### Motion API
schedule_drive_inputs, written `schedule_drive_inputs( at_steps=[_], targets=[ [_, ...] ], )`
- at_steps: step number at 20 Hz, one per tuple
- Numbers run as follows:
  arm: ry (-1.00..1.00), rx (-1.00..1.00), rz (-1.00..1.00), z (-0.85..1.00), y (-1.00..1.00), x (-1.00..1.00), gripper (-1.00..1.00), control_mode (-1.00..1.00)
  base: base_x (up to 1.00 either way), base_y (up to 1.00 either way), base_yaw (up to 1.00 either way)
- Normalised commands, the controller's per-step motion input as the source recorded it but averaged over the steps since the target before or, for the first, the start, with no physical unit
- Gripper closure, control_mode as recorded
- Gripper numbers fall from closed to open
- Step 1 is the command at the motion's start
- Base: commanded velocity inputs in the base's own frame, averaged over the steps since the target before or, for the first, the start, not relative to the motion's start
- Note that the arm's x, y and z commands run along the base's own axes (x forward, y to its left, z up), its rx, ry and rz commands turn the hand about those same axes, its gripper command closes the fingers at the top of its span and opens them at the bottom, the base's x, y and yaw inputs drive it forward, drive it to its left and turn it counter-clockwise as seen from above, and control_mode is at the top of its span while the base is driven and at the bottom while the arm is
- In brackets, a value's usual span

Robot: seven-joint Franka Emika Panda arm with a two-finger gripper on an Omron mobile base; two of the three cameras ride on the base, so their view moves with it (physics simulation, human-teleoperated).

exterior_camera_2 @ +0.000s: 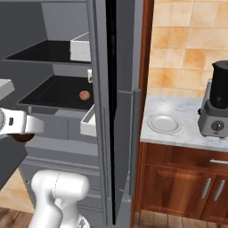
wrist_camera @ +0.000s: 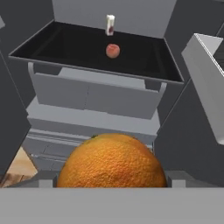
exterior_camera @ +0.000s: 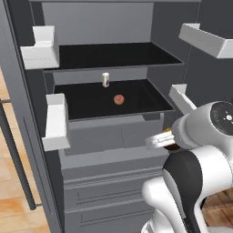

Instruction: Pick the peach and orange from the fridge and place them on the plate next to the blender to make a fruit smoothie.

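The orange point(wrist_camera: 111, 162) fills the bottom of the hand view, and my gripper point(exterior_camera: 167, 139) is shut on it in front of the open fridge point(exterior_camera: 104, 136), below shelf level. The fingertips show on both sides of the fruit. From the right base view the orange point(exterior_camera_2: 21, 137) shows as a dark ball under the white hand. The peach point(exterior_camera: 119, 99) lies on the lower black shelf, near its middle, also seen as peach point(wrist_camera: 113, 50) and peach point(exterior_camera_2: 84, 95). On the marble counter to the right of the fridge, the white plate point(exterior_camera_2: 164, 124) sits empty beside the blender point(exterior_camera_2: 218, 107).
A small cream bottle point(exterior_camera: 105, 79) stands at the back of the peach's shelf. White door bins point(exterior_camera: 55, 120) jut out on both sides of the opening. Grey drawers point(exterior_camera: 113, 182) sit below the shelves. The fridge door edge point(exterior_camera_2: 111, 111) stands between the arm and the counter.
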Motion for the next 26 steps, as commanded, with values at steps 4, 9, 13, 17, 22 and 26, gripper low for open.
schedule_drive_inputs(
  at_steps=[4,9,13,17,22,26],
  targets=[
    [0.0,0.0,0.0,0.0,0.0,0.0,1.0,1.0,-0.47,-0.17,0.06],
    [0.0,0.0,0.0,0.0,0.0,0.0,1.0,1.0,-0.45,-0.03,0.2],
    [0.0,0.0,0.0,0.0,0.0,0.0,1.0,1.0,-0.57,-0.33,0.04],
    [0.0,0.0,0.0,0.0,0.0,0.0,1.0,1.0,-0.5,-0.77,-0.16],
    [0.0,0.0,0.0,0.0,0.0,0.0,1.0,1.0,-0.35,-0.9,-0.35],
    [0.0,0.0,0.0,0.0,0.0,0.0,1.0,1.0,-0.06,-1.0,-0.41]
  ],
)
